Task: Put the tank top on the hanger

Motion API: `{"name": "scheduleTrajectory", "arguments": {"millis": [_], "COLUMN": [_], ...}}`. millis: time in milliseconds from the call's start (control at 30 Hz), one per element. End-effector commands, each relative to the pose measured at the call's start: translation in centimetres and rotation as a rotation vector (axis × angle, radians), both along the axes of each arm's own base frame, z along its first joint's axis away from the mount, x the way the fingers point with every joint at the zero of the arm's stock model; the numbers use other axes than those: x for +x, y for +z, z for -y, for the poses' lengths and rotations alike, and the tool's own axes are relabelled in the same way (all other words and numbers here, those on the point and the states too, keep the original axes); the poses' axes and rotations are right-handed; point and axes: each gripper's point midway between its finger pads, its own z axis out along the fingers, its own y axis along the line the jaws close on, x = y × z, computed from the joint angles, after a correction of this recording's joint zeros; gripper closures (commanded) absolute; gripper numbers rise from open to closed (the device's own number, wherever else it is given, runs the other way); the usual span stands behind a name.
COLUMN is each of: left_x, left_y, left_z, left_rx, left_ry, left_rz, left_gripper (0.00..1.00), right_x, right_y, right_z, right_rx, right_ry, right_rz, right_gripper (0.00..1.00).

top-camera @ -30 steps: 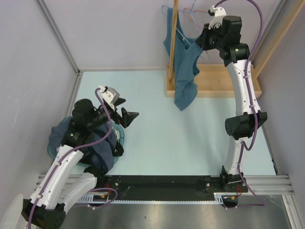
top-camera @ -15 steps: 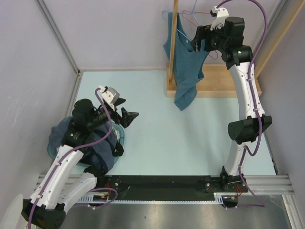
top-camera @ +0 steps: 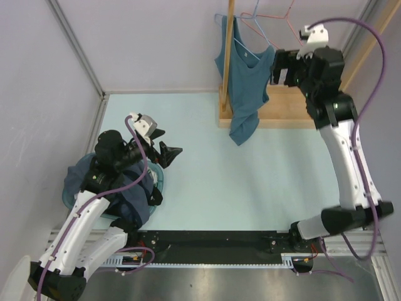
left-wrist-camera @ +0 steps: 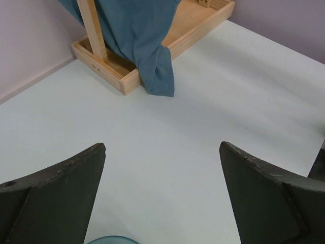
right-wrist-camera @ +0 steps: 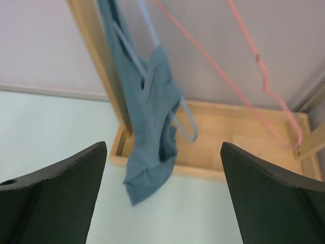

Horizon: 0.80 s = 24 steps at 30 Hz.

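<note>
The teal-blue tank top [top-camera: 241, 88] hangs on the light-blue wire hanger [top-camera: 243, 45] beside the wooden post, and its lower end drapes over the rack's base onto the table. The right wrist view shows the tank top [right-wrist-camera: 147, 122] with a hanger wire [right-wrist-camera: 191, 120] poking out of it. My right gripper [top-camera: 274, 69] is open just right of the garment, apart from it and holding nothing [right-wrist-camera: 162, 147]. Over the table at the left, my left gripper [top-camera: 170, 141] is open and empty [left-wrist-camera: 162, 147], with the tank top [left-wrist-camera: 147, 46] far ahead of it.
A wooden rack with an upright post [top-camera: 227, 56] and a tray-like base [top-camera: 294, 106] stands at the back. A pink wire hanger [top-camera: 276, 15] hangs right of the tank top. A teal basket [top-camera: 160, 182] with a navy heap of clothes [top-camera: 119, 194] sits under the left arm.
My right gripper has opened, let go of the tank top and drawn back to the right. The tank top stays hanging on the hanger. The left arm has not moved.
</note>
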Motion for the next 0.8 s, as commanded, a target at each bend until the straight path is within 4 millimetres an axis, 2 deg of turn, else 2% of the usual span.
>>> {"name": "scheduleTrajectory", "arguments": {"millis": [0, 33, 67, 100, 167, 200, 267, 300, 400, 433, 500, 533, 600, 633, 667, 733, 767], "left_x": [0.4, 0.4, 0.6, 0.7, 1.4, 1.6, 2.2, 2.5, 3.1, 3.2, 3.3, 3.2, 3.2, 3.3, 3.3, 3.3, 3.3], "left_y": [0.2, 0.2, 0.2, 0.2, 0.1, 0.2, 0.0, -0.1, -0.4, -0.4, -0.4, -0.5, -0.5, -0.5, -0.5, -0.6, -0.6], "left_z": [-0.5, -0.5, -0.7, -0.8, -1.5, -1.8, -2.7, -3.0, -4.0, -4.1, -4.1, -4.1, -4.0, -4.1, -4.1, -4.1, -4.1], "left_rx": [-0.003, -0.003, -0.005, -0.008, -0.003, -0.007, -0.003, -0.001, 0.010, 0.011, 0.012, 0.014, 0.013, 0.015, 0.015, 0.016, 0.015], "left_ry": [0.032, 0.033, 0.049, 0.063, 0.121, 0.142, 0.207, 0.231, 0.299, 0.305, 0.309, 0.308, 0.305, 0.308, 0.308, 0.309, 0.308], "left_rz": [0.012, 0.013, 0.012, 0.007, 0.009, 0.008, 0.006, 0.002, -0.004, -0.005, -0.006, -0.009, -0.009, -0.008, -0.009, -0.011, -0.012], "left_gripper": [0.01, 0.01, 0.01, 0.00, 0.01, 0.00, 0.01, 0.01, 0.01, 0.01, 0.01, 0.01, 0.01, 0.01, 0.01, 0.00, 0.01], "right_x": [-5.8, -6.4, -8.4, -8.4, -9.7, -9.9, -10.0, -10.2, -9.7, -9.1, -8.0, -6.9, -5.5, -4.7, -3.6, -2.2, -0.9], "right_y": [0.7, -1.0, -0.8, -5.7, -8.5, -13.1, -16.5, -20.2, -24.1, -26.1, -28.0, -29.5, -30.6, -32.8, -32.4, -33.6, -35.0], "right_z": [-0.4, -1.0, -2.6, -3.6, -6.1, -7.1, -8.5, -9.7, -11.7, -12.4, -12.9, -13.4, -13.7, -14.2, -14.6, -15.1, -15.1], "right_rx": [0.088, 0.107, 0.170, 0.158, 0.203, 0.179, 0.183, 0.180, 0.192, 0.178, 0.164, 0.148, 0.137, 0.118, 0.123, 0.110, 0.083], "right_ry": [-0.064, -0.049, 0.003, 0.013, 0.070, 0.075, 0.091, 0.100, 0.118, 0.116, 0.090, 0.074, 0.040, 0.026, 0.021, -0.006, -0.042], "right_rz": [0.113, 0.086, 0.104, 0.011, -0.038, -0.127, -0.183, -0.269, -0.333, -0.364, -0.392, -0.413, -0.416, -0.447, -0.432, -0.439, -0.451], "right_gripper": [0.00, 0.00, 0.00, 0.00, 0.00, 0.01, 0.01, 0.02, 0.03, 0.04, 0.04, 0.05, 0.06, 0.06, 0.07, 0.09, 0.10]}}
